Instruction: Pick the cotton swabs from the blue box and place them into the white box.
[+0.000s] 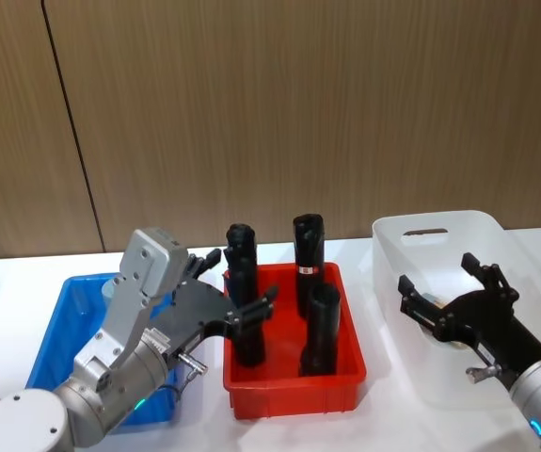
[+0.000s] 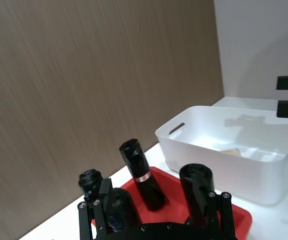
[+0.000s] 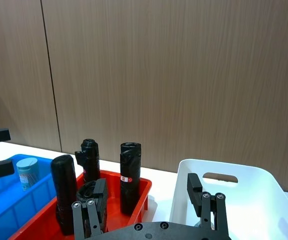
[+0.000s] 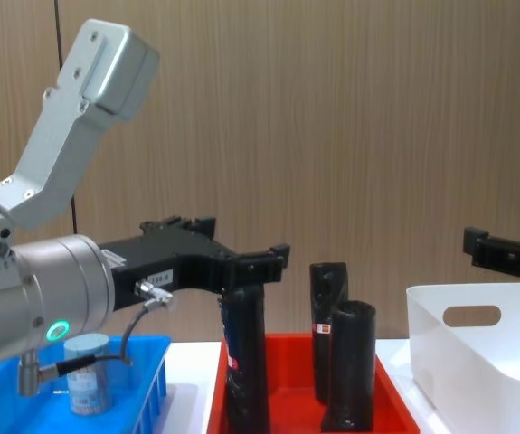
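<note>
The left gripper hangs open and empty over the left edge of the red bin, by a black roll; a jar of cotton swabs stands upright in the blue box; the right gripper — fingers spread, holding nothing — hovers over the white box.

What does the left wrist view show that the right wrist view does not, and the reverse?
Left wrist view: a small tan item lying inside the white box. Right wrist view: the blue box, one jar of cotton swabs upright inside. Shared: the red bin, black rolls, open left gripper over the bin, open right gripper over the white box.
</note>
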Controlling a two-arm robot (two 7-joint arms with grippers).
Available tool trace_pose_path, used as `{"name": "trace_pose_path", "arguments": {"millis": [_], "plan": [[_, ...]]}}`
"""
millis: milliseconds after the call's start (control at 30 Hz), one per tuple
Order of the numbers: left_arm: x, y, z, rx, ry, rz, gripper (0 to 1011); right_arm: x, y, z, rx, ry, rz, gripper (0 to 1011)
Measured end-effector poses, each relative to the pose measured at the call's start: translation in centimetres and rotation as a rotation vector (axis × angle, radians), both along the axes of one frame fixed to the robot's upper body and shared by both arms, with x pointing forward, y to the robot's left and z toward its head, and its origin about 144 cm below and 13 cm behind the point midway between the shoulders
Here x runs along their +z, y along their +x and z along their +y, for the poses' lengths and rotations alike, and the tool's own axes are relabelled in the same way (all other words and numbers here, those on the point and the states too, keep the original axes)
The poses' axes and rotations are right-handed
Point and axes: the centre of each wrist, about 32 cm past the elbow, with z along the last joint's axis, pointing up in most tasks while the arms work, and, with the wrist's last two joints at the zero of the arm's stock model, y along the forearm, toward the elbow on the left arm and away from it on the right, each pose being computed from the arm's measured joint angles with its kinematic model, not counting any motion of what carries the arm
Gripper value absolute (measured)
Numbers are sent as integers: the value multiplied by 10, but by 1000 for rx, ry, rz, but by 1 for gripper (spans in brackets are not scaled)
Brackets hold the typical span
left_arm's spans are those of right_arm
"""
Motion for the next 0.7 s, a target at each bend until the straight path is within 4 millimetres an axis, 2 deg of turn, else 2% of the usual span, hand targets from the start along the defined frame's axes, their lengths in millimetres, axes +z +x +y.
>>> {"name": "trace_pose_path", "arguments": {"millis": [700], "plan": [[1,-21,-21,191,4,-104,1004,0,0,0,1,-1,0,1002]]}}
